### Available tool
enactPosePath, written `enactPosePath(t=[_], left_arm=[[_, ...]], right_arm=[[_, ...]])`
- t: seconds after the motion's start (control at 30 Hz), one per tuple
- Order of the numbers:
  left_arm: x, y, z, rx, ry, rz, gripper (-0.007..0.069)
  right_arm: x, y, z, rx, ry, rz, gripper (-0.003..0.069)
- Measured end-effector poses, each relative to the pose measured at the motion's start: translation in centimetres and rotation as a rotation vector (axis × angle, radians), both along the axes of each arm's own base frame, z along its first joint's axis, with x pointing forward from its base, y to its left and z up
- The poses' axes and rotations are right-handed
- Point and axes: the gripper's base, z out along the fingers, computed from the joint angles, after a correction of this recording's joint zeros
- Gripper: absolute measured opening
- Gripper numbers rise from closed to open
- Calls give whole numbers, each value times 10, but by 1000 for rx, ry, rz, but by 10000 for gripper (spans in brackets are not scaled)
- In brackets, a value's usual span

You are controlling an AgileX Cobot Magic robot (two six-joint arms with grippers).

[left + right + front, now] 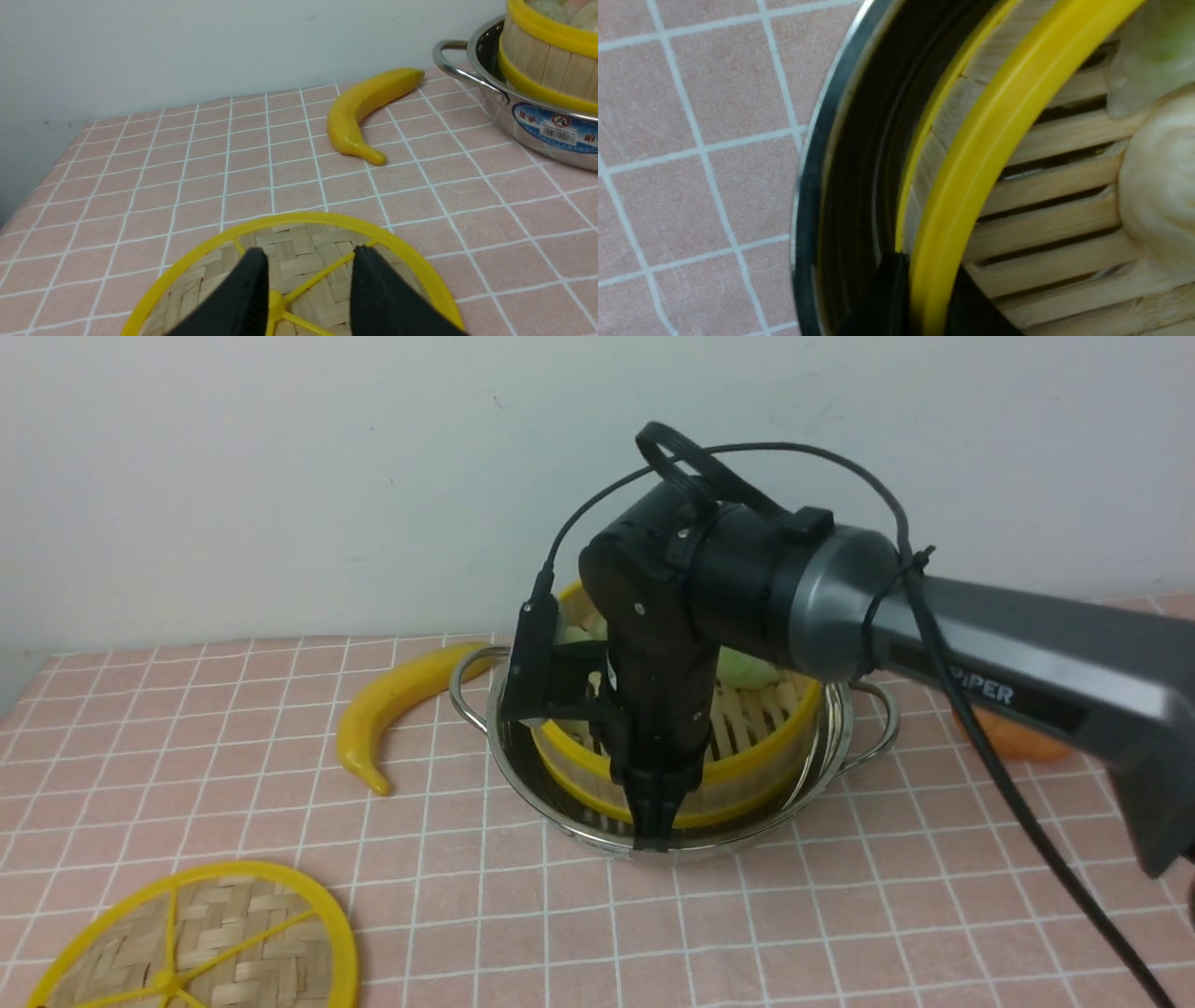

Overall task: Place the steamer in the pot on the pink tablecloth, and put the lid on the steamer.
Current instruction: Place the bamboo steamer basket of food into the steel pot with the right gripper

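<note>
Pinches the yellow rim of the steamer (1041, 219) with the right gripper (920, 291), one finger inside the wall and one outside. Plain only in the right wrist view, being hidden from the front by that arm's own wrist, along with much of the basket inside the pot (845, 747) on the pink tablecloth (840, 915). Holds the left gripper (308, 261), out of the front view, partly open and gripping nothing over the lid (308, 235), flat on the cloth well left of the pot, with a banana (392, 709) just beside the pot's left handle and something orange (1013, 739) half hidden behind the right arm.
</note>
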Motion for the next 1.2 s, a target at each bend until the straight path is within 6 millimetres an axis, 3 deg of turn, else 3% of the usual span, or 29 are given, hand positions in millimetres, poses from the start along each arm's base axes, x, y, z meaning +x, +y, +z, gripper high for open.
enactPosePath(t=[0.43, 0.83, 1.03, 1.2], left_arm=[[0, 0, 0, 0, 0, 0, 243], [0, 0, 0, 0, 0, 0, 243], [0, 0, 0, 0, 0, 0, 243], [0, 0, 0, 0, 0, 0, 243]], right_arm=[[3, 2, -17, 45, 88, -23, 68], [4, 1, -18, 37, 83, -23, 82], [5, 2, -15, 49, 71, -22, 178], [6, 2, -10, 61, 45, -26, 332]])
